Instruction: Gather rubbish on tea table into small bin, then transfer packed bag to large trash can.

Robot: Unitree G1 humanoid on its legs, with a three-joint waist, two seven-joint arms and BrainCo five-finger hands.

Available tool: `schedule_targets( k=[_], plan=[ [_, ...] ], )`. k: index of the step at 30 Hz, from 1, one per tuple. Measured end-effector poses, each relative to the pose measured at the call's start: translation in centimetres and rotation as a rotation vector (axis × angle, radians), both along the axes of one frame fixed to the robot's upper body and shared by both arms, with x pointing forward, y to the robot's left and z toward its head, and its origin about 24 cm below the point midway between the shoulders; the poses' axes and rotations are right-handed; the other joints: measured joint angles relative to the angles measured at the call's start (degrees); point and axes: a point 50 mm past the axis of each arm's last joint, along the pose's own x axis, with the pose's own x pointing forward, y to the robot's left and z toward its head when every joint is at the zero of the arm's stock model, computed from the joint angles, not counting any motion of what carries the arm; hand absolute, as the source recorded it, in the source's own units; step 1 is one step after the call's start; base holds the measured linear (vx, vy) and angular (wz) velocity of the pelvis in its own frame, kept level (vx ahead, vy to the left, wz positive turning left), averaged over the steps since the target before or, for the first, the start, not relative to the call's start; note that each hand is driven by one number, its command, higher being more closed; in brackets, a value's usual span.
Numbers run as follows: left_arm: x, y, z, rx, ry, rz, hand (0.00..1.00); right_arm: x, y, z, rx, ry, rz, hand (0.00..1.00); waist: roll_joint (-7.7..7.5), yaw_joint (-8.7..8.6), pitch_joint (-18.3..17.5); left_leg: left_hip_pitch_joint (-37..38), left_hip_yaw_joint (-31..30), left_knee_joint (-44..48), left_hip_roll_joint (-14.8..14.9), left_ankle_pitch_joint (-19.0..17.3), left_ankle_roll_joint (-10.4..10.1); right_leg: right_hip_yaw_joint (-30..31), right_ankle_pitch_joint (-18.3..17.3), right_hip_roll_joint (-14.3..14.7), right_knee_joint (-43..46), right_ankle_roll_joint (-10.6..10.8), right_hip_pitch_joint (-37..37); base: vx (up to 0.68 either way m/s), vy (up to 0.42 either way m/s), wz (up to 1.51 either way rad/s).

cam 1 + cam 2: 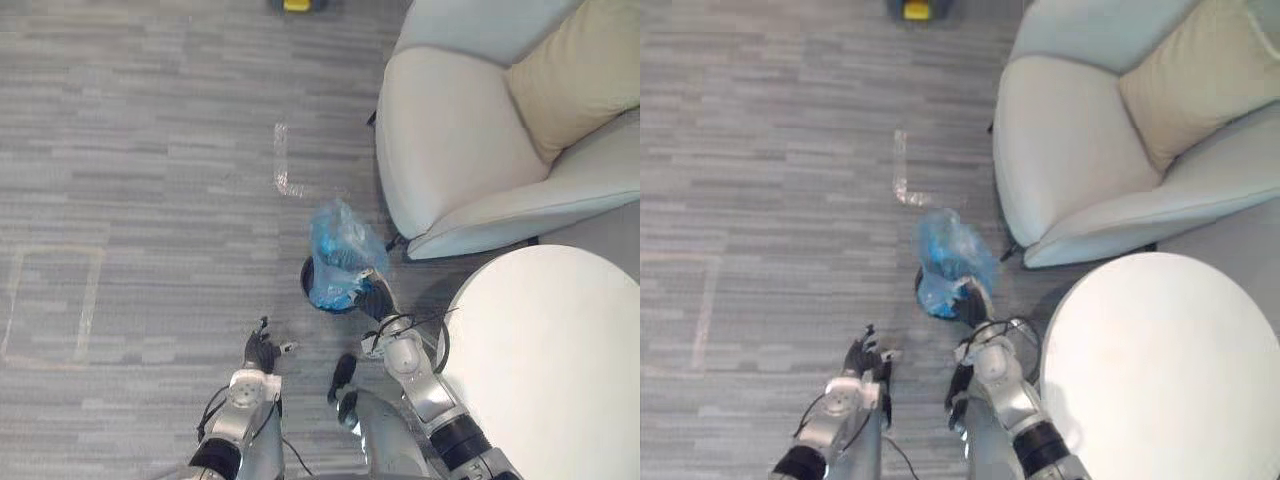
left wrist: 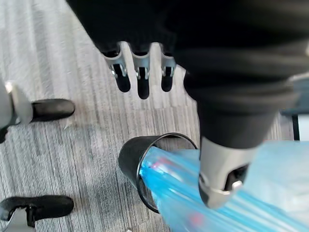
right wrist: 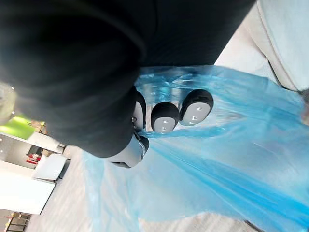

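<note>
Looking down now on a grey carpet floor (image 1: 150, 150) woven in short horizontal streaks, evenly lit. Up on the right sits a pale grey upholstered armchair (image 1: 450, 150) with a rounded seat, and a beige fabric cushion (image 1: 580, 80) leans in its back corner. Just below the chair, lower right, there's the round white desk (image 1: 560, 370), its top smooth and bright. On the carpet beside the armchair lies an L-shaped strip of clear tape (image 1: 283, 170). Far left, a faint rectangle outlined in pale tape (image 1: 60, 250). At the top edge, a small yellow object (image 1: 297, 5) on something dark.
</note>
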Motion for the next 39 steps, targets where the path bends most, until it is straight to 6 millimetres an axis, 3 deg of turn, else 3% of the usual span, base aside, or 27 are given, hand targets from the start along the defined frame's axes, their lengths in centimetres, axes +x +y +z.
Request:
schedule_targets(
  k=[4,11,16,25,32,39],
  plan=[
    [0.0,-0.6,1.1,0.009,-0.057,-0.05,0.0,-0.6,-0.3,0.3,0.006,0.001,0.041,1.0,0.05,-0.15,-3.15,3.77,0.86,-2.74,-0.34,0.1,0.04,0.79,0.99,0.29,-3.81,0.62,3.84,0.12,0.031,-0.1],
    [1.0,-2.1,5.0,-0.021,-0.25,-0.112,0.0,-1.0,0.4,3.6,0.056,-0.12,0.182,1.0,0.32,-0.74,-7.51,8.14,1.09,-5.59,-1.15,0.08,0.08,1.98,2.19,0.4,-7.43,1.15,7.82,0.05,0.028,-0.07],
    [0.7,-3.0,6.9,-0.051,-0.335,-0.146,0.0,-1.1,0.2,3.6,0.05,-0.101,0.237,1.0,0.63,-0.81,-9.04,10.2,1.35,-6.65,-1.17,0.06,0.1,3.28,3.14,0.66,-9.1,1.31,9.61,0.0,0.007,-0.13],
    [1.0,-4.2,9.2,0.018,-0.465,-0.275,0.0,-0.7,1.2,7.0,0.122,-0.194,0.356,1.0,1.94,-1.51,-11.51,13.89,3.24,-10.84,-1.69,1.42,0.65,5.57,4.51,1.2,-10.61,1.39,10.75,-0.01,0.006,-0.14],
    [2.7,-4.8,11.1,0.114,-0.557,-0.37,0.0,-0.1,2.9,9.7,0.173,-0.258,0.473,1.0,2.15,-2.47,-12.75,15.58,4.33,-12.27,-2.03,2.1,0.83,7.23,5.22,1.17,-11.68,1.56,11.54,0.01,0.009,-0.09],
    [3.8,-4.5,12.3,0.214,-0.615,-0.414,0.0,-0.3,3.3,11.0,0.202,-0.28,0.534,1.0,2.22,-3.14,-12.92,16.1,5.72,-12.52,-2.06,2.12,0.89,8.76,6.13,1.34,-12.23,1.62,11.43,-0.01,0.002,-0.13]
  ],
)
